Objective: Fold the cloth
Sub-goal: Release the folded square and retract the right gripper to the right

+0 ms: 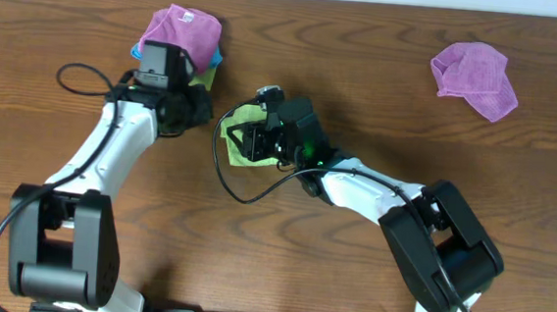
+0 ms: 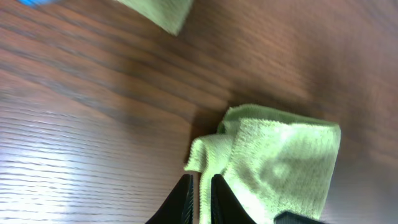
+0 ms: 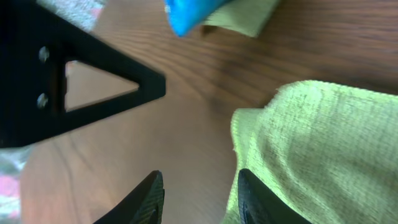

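A lime-green cloth (image 1: 232,145) lies partly folded on the wooden table, left of centre. In the left wrist view the green cloth (image 2: 283,158) fills the lower right, with one corner bunched up. My left gripper (image 1: 201,109) is at its left edge; its fingers (image 2: 199,186) are nearly together with nothing between them. My right gripper (image 1: 258,137) hovers over the cloth. Its fingers (image 3: 200,193) are open, the right one over the cloth's edge (image 3: 311,149), the left one over bare wood.
A heap of pink, blue and green cloths (image 1: 181,33) lies at the back left, just beyond the left gripper. Its blue cloth (image 3: 189,14) shows in the right wrist view. A purple cloth (image 1: 476,76) lies crumpled at the back right. A cable (image 1: 78,75) loops by the left arm.
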Motion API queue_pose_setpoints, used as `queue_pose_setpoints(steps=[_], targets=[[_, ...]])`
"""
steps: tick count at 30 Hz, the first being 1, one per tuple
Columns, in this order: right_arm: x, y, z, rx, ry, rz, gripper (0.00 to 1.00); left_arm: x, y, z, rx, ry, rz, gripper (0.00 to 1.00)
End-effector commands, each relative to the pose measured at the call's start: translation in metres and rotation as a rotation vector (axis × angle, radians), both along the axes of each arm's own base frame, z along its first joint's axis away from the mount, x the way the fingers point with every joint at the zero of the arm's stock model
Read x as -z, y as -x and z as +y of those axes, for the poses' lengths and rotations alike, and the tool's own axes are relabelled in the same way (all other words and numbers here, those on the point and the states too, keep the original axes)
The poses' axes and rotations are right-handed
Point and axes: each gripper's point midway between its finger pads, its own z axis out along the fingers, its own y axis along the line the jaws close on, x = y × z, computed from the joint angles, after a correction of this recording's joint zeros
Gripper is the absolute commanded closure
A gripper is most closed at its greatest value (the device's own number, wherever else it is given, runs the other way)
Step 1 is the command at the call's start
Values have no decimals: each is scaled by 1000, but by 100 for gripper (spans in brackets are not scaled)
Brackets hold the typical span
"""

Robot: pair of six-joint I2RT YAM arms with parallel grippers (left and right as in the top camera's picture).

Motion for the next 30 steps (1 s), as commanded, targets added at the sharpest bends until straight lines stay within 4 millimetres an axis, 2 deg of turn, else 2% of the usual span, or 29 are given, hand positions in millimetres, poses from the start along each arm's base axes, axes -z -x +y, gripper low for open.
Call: queue_pose_setpoints(steps=[1,8,11,13,16,20,22,26,30], targets=[[-10,5,16,-45,-54,23,62,-18,-7,15,-29,-6,-48,87],[-19,1,16,-46,-71,16,64,-23,-9,29,-61,-2,-58,85],[-28,-15,1,-3,-64,-19,64,-25,-5,28,-59,1,-50,61],[-33,-26,-16,36,-42,-33,63,-26,-1,28,-52,-3,-40,40],[-39,-40,-48,79,6,-48,53,-28,7,28,-28,-13,-29,3],[-51,-47,-94,111,87,-63,34,-32,18,24,-10,2,-5,4],[-63,-43,-116,106,124,-71,1,-35,24,18,8,38,9,4],[-85,-20,-154,83,224,-94,1,-40,31,3,50,125,26,5],[-96,16,-195,79,352,-76,1,-41,38,-5,68,172,56,5]])
